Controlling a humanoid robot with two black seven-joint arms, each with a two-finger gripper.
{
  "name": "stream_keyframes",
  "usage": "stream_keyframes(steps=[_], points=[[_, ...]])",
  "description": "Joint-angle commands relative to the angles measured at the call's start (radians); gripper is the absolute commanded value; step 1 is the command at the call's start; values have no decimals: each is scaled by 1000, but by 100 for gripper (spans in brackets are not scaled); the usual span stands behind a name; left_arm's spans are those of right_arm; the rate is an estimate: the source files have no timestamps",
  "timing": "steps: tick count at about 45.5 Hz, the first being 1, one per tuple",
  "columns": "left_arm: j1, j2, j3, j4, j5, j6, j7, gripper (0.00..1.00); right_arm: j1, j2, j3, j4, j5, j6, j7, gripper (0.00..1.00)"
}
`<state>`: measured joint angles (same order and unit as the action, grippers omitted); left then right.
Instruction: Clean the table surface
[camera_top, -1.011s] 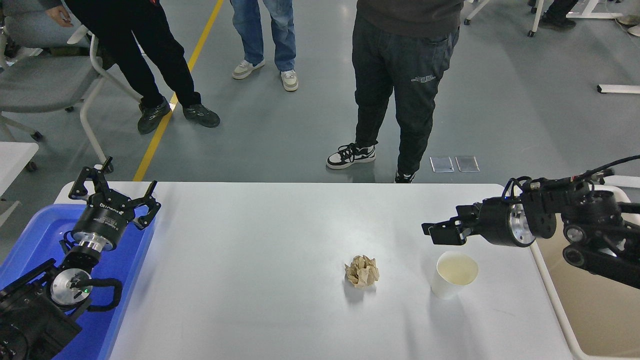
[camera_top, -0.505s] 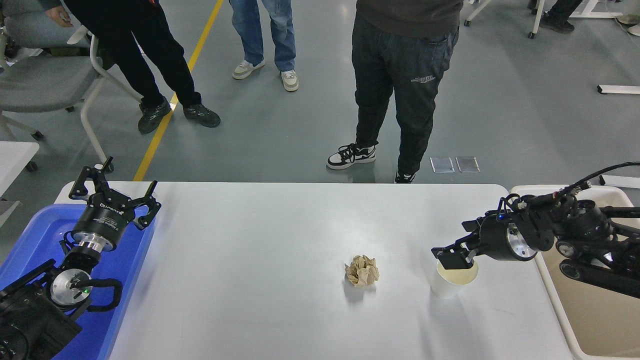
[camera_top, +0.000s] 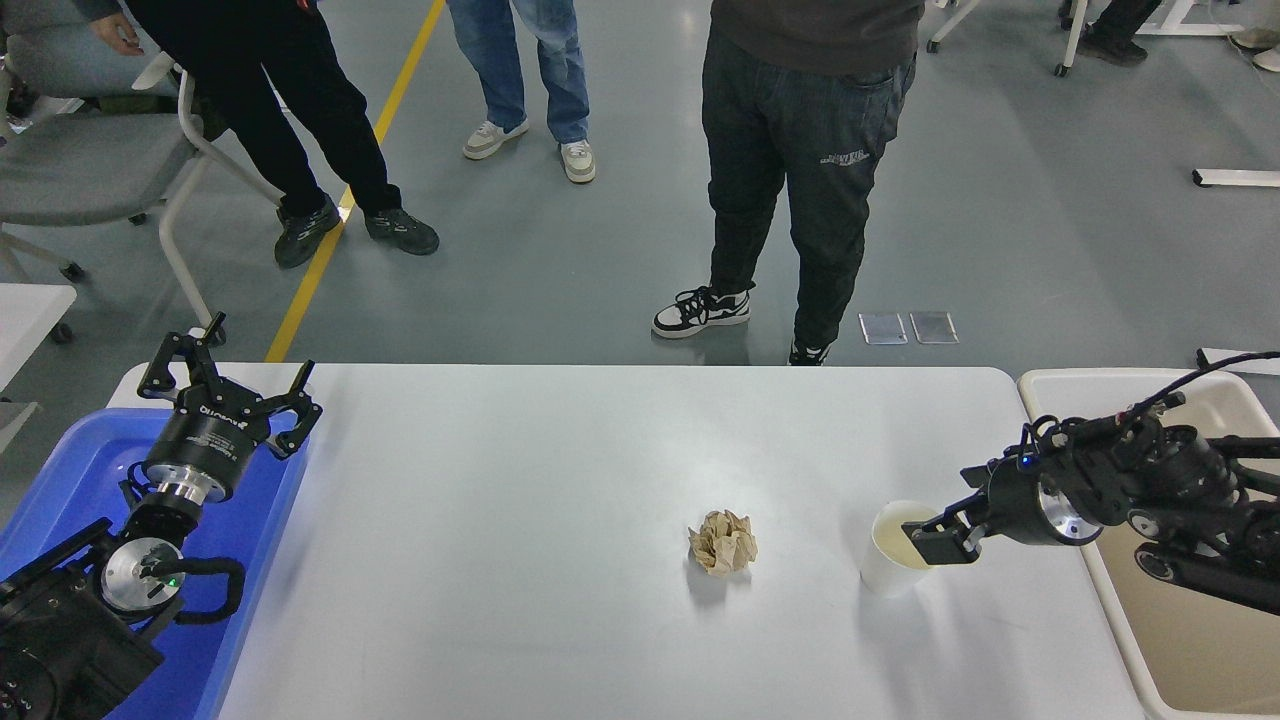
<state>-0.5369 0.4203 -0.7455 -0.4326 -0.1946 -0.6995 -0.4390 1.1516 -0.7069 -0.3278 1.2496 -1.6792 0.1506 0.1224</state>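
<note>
Table surface (camera_top: 520, 480), smooth matte white; right tool (camera_top: 938, 540) at paper cup (camera_top: 890, 560) rim, grip unclear.

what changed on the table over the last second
The right end effector came down from above the table and drew back toward the robot, reaching the rim of the white paper cup; whether it grips yet cannot be told. The cup, the crumpled brown paper and the left end effector, parked over the blue tub, stayed put.
</note>
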Motion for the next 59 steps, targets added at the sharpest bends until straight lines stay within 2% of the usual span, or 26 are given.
stream_keyframes(steps=[1, 4, 8, 13, 20, 28, 43, 51, 59], points=[[0, 0, 0, 0, 0, 0, 0, 100, -16, 40, -3, -67, -4, -2, 59, 81], [0, 0, 0, 0, 1, 0, 0, 100, -21, 47, -3, -81, -4, -2, 62, 72], [0, 0, 0, 0, 0, 0, -1, 100, -24, 60, -5, -102, -4, -2, 62, 46], [0, 0, 0, 0, 1, 0, 0, 100, -33, 73, -7, -118, -4, -2, 62, 26], [0, 0, 0, 0, 0, 0, -1, 100, -36, 73, -7, -119, -4, -2, 62, 9], [0, 0, 0, 0, 0, 0, 0, 100, -30, 72, 7, -118, -2, -8, 69, 0], [0, 0, 0, 0, 0, 0, -1, 100, -17, 53, 13, -108, 12, -22, 77, 0], [0, 0, 0, 0, 0, 0, 0, 100, 62, -34, 18, -27, 27, -13, 155, 0], [0, 0, 0, 0, 0, 0, 0, 100, 160, -121, 18, 53, 38, 15, 164, 0]])
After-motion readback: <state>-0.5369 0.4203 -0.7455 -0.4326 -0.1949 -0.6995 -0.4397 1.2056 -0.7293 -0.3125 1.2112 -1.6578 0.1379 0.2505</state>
